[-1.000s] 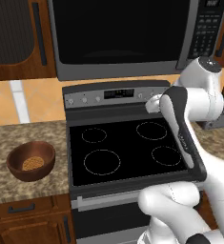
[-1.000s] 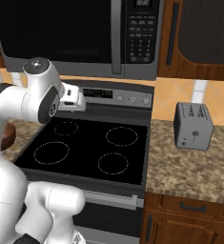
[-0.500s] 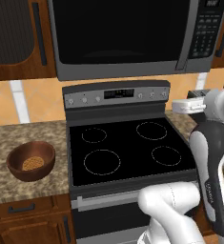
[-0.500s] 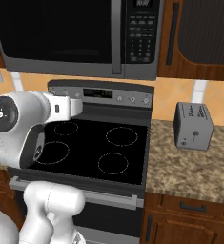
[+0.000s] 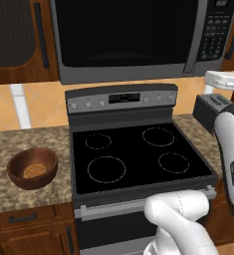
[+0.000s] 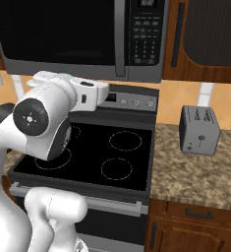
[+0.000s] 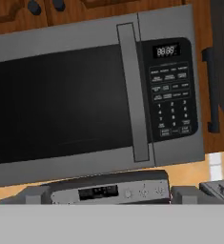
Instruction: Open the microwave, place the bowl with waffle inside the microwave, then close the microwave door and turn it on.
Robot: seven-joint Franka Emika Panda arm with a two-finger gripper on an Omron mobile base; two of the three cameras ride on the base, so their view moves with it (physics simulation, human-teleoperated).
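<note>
Gripper jaws spread wide and empty, facing the wide grey-steel microwave [image 7: 94, 95], lined up to reach its long vertical grey handle bar [image 7: 133, 90]; door shut.

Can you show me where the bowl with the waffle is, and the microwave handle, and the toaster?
bowl with waffle [image 5: 32, 168]: left base view, on the waffle inside.
microwave handle [image 7: 133, 90]: hand view, middle of the bar.
toaster [image 6: 199, 130]: right base view, its front face.

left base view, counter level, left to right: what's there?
bowl with waffle → stove → toaster
</note>
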